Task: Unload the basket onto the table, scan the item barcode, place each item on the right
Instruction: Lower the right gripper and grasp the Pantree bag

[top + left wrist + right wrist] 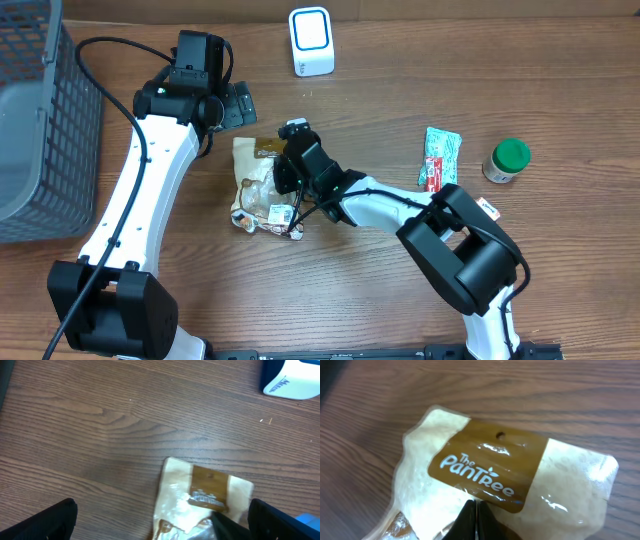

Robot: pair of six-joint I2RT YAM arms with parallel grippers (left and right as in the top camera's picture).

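Snack bag (560, 475) in pinched-shut right gripper (476, 506), arm low, outstretched

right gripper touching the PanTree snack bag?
Touching. In the right wrist view, the right gripper has its jaws shut together, pinching the film of the snack bag just below the brown label.

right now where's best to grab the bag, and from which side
Probably the thin film near the brown label, from above: the bag lies flat on the table, so no edge stands free to pinch sideways. The right pincer is shut on it there.
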